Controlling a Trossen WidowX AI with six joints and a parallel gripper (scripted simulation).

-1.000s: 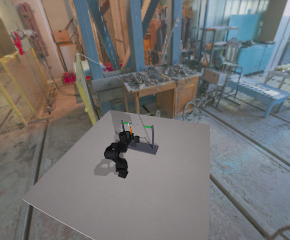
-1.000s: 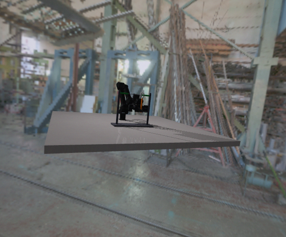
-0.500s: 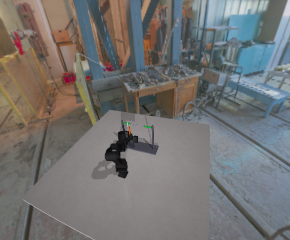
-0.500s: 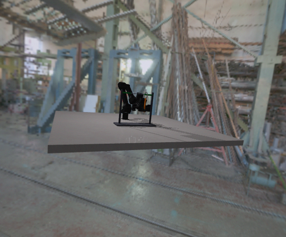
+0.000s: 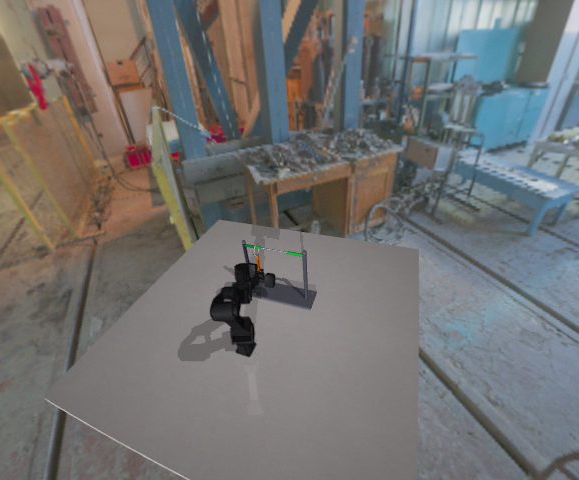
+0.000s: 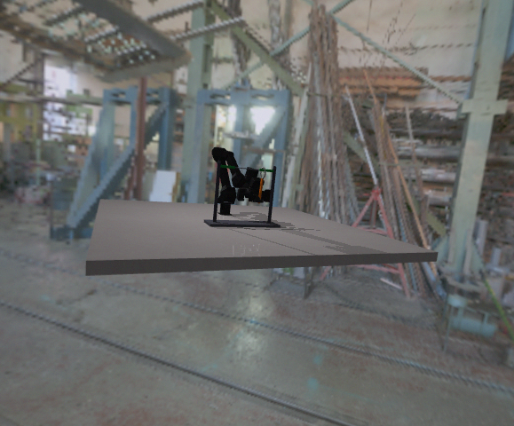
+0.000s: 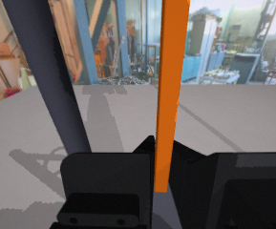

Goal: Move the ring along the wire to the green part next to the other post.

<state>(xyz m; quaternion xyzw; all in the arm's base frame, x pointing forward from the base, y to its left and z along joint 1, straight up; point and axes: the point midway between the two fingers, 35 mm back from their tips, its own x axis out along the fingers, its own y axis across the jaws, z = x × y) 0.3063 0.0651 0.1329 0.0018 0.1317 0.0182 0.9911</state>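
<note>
Tool (image 7: 160, 183): closed on the orange handle (image 7: 171, 91), one black finger (image 7: 110, 178) on each side of its lower end; in the wrist view the handle rises upright out of the grip and off the top edge.
Handle, seen from above: a short orange bar (image 5: 259, 264) hanging just below the wire, close to the left post (image 5: 244, 258).
Ring: at the left end of the wire by the green stretch (image 5: 250, 246); too small to tell whether it touches the wire.
Wire: runs between the two posts, green at both ends, thin grey in the middle (image 5: 274, 250); the far green stretch (image 5: 294, 253) sits beside the right post (image 5: 305, 273).
Post in the wrist view: a dark bar (image 7: 47, 72) leaning across the left, just beside the tool.
Arm (image 5: 232, 310): black, folded, standing on the desk (image 5: 305, 392) left of the grey base plate (image 5: 289, 298).
Side view: the handle (image 6: 260, 187) shows orange near the post on that view's right (image 6: 272, 194), with the arm (image 6: 229, 183) behind the frame.
</note>
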